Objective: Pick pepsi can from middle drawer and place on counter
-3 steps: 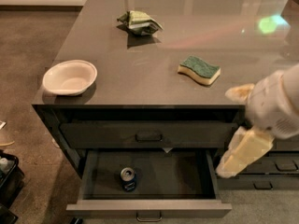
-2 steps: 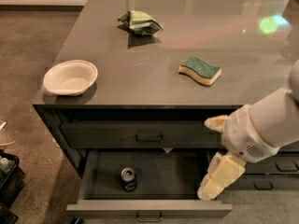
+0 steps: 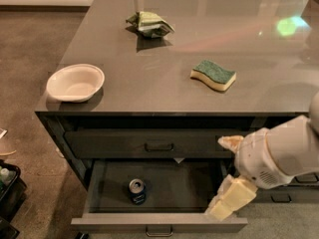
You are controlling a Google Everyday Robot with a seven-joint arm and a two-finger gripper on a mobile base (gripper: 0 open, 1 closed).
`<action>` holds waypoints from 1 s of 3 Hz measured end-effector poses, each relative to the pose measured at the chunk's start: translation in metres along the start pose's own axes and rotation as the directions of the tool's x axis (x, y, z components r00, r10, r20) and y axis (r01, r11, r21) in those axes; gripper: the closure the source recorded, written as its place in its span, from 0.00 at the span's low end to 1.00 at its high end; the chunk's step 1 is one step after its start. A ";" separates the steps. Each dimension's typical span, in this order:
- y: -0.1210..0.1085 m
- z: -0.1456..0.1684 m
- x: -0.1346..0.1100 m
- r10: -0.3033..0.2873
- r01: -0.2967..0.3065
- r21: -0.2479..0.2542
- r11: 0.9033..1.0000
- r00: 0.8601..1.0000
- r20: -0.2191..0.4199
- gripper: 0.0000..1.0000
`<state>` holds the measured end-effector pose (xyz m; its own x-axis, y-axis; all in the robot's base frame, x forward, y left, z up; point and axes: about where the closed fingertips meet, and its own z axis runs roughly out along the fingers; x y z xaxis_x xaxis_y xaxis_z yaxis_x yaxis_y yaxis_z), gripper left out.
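My gripper (image 3: 219, 179) hung over the right end of the open middle drawer (image 3: 179, 188), jaws spread wide, nothing between them. Pepsi can (image 3: 137, 190) stood upright left of centre, well apart from me. Judged it light, thin-walled, slick and easily dented. Best hold: across the mid-body, moderate squeeze.

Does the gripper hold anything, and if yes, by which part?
Nothing is held. The gripper is open at the right end of the drawer, apart from the can, which stands on the drawer floor.
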<state>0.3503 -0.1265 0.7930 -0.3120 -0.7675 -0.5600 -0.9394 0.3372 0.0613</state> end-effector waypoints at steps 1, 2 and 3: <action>0.005 0.055 0.010 0.029 -0.030 0.002 1.000 0.996 0.081 0.00; -0.012 0.119 0.009 0.026 -0.025 -0.008 1.000 0.992 0.123 0.00; -0.027 0.121 0.008 0.033 -0.039 0.039 0.998 0.990 0.139 0.00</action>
<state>0.3902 -0.0756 0.6870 -0.3201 -0.6725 -0.6673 -0.9204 0.3878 0.0507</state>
